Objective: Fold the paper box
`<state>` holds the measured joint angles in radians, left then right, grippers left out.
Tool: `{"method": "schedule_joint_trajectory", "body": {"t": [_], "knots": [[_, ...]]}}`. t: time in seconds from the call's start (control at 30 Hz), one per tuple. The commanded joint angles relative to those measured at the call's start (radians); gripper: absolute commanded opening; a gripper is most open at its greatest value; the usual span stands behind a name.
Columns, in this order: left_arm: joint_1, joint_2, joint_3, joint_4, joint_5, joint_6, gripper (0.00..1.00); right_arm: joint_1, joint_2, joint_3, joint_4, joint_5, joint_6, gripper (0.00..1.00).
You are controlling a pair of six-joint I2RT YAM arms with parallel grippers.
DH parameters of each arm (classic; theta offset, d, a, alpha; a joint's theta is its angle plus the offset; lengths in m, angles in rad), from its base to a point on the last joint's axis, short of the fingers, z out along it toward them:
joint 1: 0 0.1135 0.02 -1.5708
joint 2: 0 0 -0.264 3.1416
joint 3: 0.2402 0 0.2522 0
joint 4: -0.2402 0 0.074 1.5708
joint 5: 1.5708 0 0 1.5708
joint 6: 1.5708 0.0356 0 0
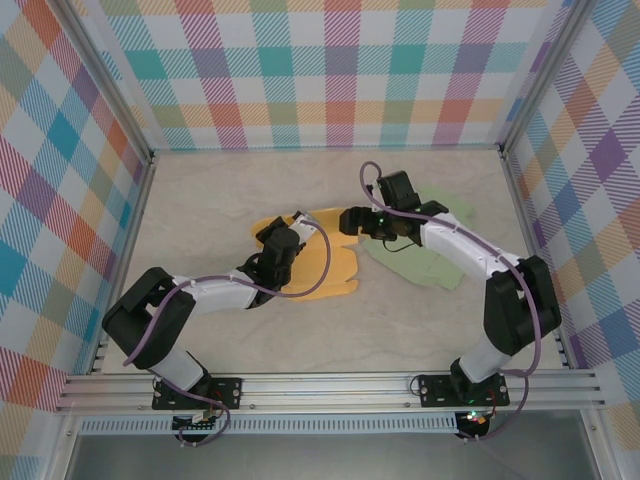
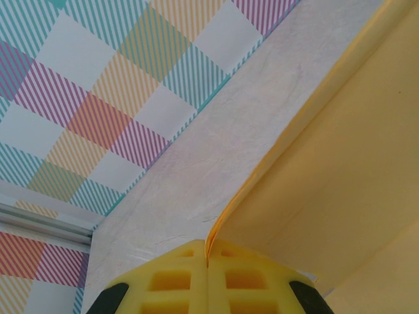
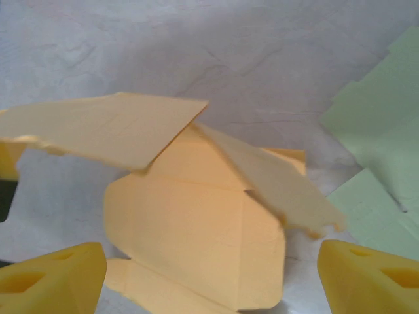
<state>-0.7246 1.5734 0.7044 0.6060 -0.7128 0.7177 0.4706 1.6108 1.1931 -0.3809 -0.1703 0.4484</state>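
Paper box, yellow, on the table: I see left hand pinched shut on 1 flap, right hand wide open, empty.

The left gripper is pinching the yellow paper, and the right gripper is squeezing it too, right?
Not quite. The left gripper does pinch an edge of the flat yellow paper box sheet, but the right gripper is open, not squeezing. The right wrist view shows its yellow foam fingertips wide apart with the paper beyond them.
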Motion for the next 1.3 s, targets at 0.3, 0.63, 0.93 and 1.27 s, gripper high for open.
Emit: {"method": "schedule_joint_trajectory", "body": {"t": [0.3, 0.63, 0.93, 1.27], "knots": [[-0.011, -0.058, -0.069, 0.103, 0.079, 0.003, 0.00, -0.145, 0.226, 0.138, 0.169, 0.026, 0.028, 0.78], [-0.018, 0.000, -0.011, 0.096, -0.005, -0.014, 0.00, -0.158, 0.155, 0.144, 0.121, -0.078, 0.061, 0.75], [-0.032, 0.050, 0.036, 0.094, -0.038, -0.003, 0.00, -0.142, -0.102, 0.059, 0.016, -0.056, 0.090, 0.65], [-0.033, 0.056, 0.039, 0.092, -0.040, -0.004, 0.00, -0.060, 0.001, 0.183, 0.007, -0.147, 0.084, 0.62]]}}
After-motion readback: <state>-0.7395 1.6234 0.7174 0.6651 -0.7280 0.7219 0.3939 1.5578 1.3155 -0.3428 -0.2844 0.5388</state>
